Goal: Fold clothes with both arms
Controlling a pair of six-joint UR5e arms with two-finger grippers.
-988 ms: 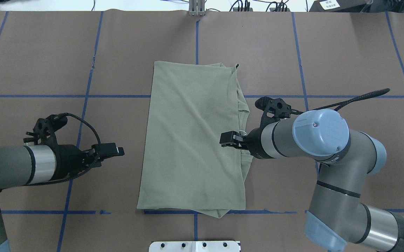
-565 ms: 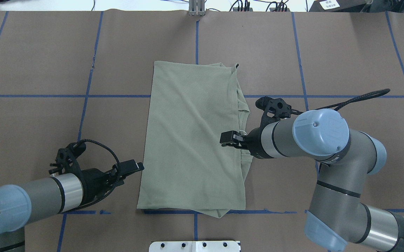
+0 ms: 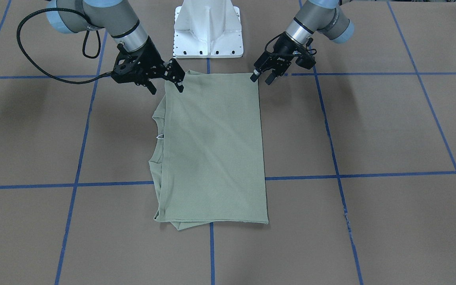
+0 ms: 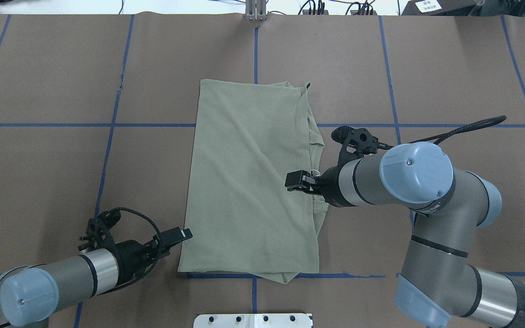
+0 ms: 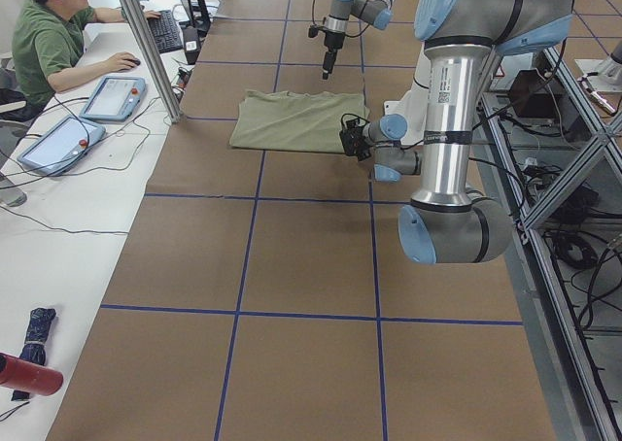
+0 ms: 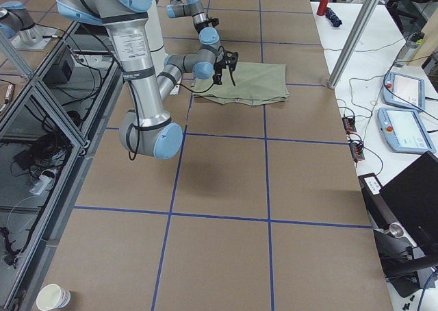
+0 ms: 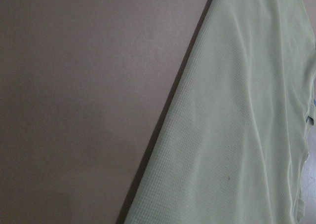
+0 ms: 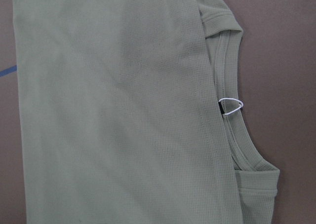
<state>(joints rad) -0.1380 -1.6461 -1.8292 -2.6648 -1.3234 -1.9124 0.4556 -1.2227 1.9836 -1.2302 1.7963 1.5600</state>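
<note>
Frontally, unlike overhead, left arm [image 3: 306, 21] and right arm [image 3: 123, 19] show parted jaws.

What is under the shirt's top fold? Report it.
Along the shirt's collar side, lower layers stick out: ribbed neckline and a white loop. Everything further beneath the top fold is covered.

The pale sage-green shirt [image 4: 248, 182] is matt cloth, a finely ribbed knit. The brown table cover [image 4: 53, 68] looks like matt paper, I think. My 2 arms, left arm [image 4: 100, 269] and right arm [image 4: 430, 255], show satin metal tubes and smooth light-blue caps.
</note>
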